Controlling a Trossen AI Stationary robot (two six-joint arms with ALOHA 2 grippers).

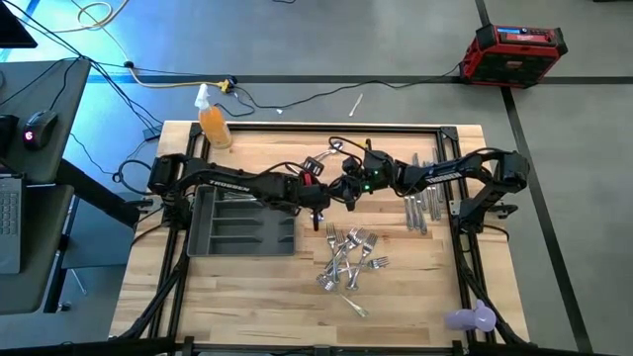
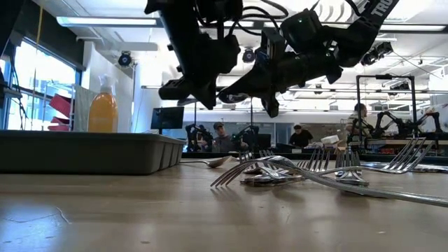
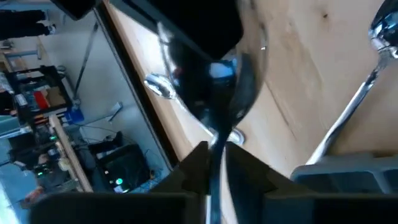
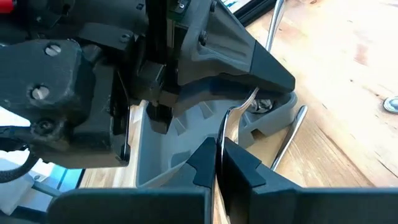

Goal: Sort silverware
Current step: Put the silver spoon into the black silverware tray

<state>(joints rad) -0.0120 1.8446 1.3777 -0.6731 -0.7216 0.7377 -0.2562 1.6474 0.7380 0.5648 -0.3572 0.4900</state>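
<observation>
Over the table's middle, my left gripper (image 1: 318, 203) and my right gripper (image 1: 346, 190) meet tip to tip, both shut on one shiny spoon (image 3: 211, 81) of the silverware, held in the air. The dark grey compartmented tray (image 1: 242, 225) lies just left of them. A heap of forks (image 1: 351, 259) rests flat on the wood nearer the front edge. A row of knives (image 1: 420, 203) lies under the right arm. A few more pieces (image 1: 336, 148) lie behind the grippers. My left gripper pinches the spoon's narrow stem (image 3: 217, 138) between its two fingers, right below the bowl, which sticks out past the fingertips (image 3: 194, 167). The spoon is clear of the table. My right gripper pinches the spoon's bowl edge-on between its two fingers. The stem curves up beyond them toward the left gripper's body (image 4: 124, 93), above the tray's corner.
An orange bottle (image 1: 214, 124) stands at the far left corner and a purple object (image 1: 471, 318) at the near right corner. Black frame rails (image 1: 396, 127) run along the table's edges. Bare wood lies near the front left.
</observation>
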